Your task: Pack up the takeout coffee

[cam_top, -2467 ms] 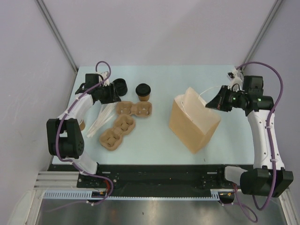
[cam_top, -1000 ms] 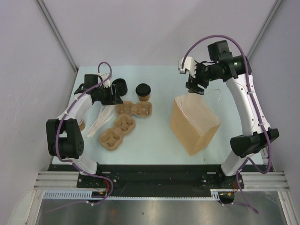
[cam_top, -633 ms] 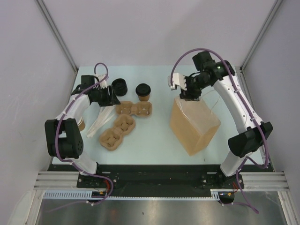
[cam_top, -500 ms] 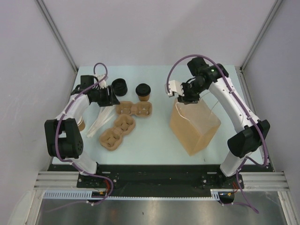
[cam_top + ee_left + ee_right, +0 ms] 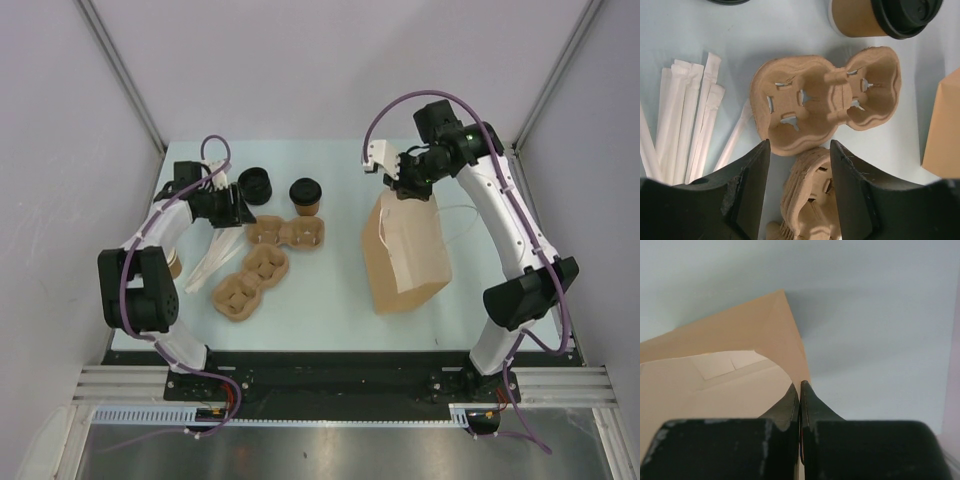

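Observation:
The takeout coffee (image 5: 305, 195), a brown paper cup with a black lid, stands at the back of the table; it also shows at the top of the left wrist view (image 5: 875, 17). My left gripper (image 5: 238, 208) is open and empty, to the left of the cup; in the left wrist view (image 5: 800, 150) it hovers above the pulp cup carriers. The tan paper bag (image 5: 405, 250) stands on the right. My right gripper (image 5: 402, 190) is shut on the bag's top rim, and the right wrist view (image 5: 800, 387) shows the jaws pinching the paper bag (image 5: 730, 385) at its open mouth.
A two-cup pulp carrier (image 5: 825, 100) lies beside the coffee, and a stack of carriers (image 5: 250, 280) lies nearer. Wrapped straws (image 5: 685, 120) lie to the left. A stack of black lids (image 5: 256, 184) stands at the back left. A lidless tan cup (image 5: 176, 264) is partly hidden by the left arm.
My right arm swung from the right side to the bag's top and shut on its rim. The bag has turned and now stands narrower. The left arm has barely moved.

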